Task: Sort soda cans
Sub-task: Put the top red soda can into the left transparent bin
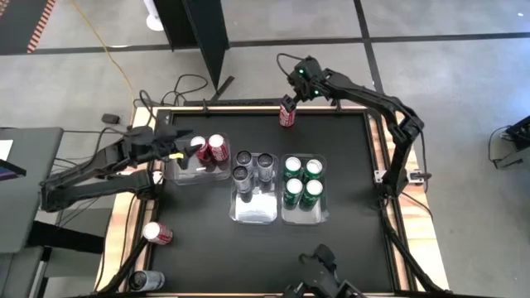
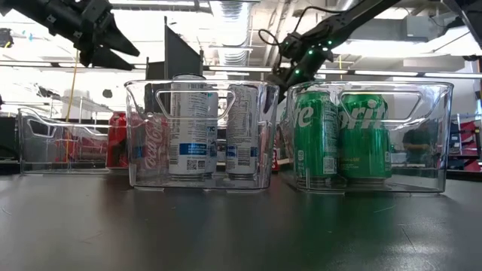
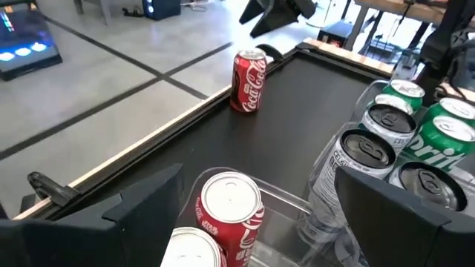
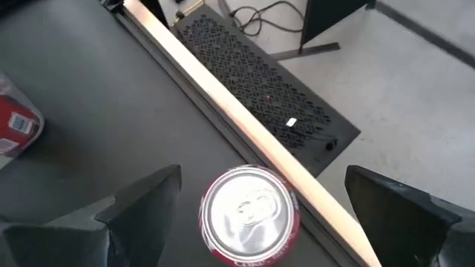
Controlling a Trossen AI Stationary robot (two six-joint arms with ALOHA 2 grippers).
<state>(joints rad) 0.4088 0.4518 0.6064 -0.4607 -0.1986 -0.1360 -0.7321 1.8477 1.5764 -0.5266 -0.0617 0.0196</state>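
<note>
While the black rectangular table (image 1: 348, 190) is carrying three clear plastic bins side by side, the sorting is looking partly finished. Taking the middle bin (image 1: 254, 211) as the landmark, the bin of four green cans (image 1: 302, 184) is sitting touching its right side, and the bin with two red cans (image 1: 209, 149) is sitting against its left, towards the far edge; the middle bin itself is holding three silver-grey cans (image 1: 253, 165). Well beyond the middle bin, at the table's far edge, a lone red cola can (image 1: 287, 114) is standing upright. The right gripper (image 4: 260, 222) is hovering directly over that can, its fingers spread wide on either side and not touching it. The left gripper (image 1: 178, 142) is waiting above the red-can bin, fingers also wide apart and holding nothing. Near the front left edge, well apart from the middle bin, one red can (image 1: 157, 233) and one dark can (image 1: 146, 281) are lying on their sides.

Judging from this, the next grasp is risky: the lone can is standing just beside the table's rim, so an off-centre closing could be tipping it or pushing it off the edge.
</note>
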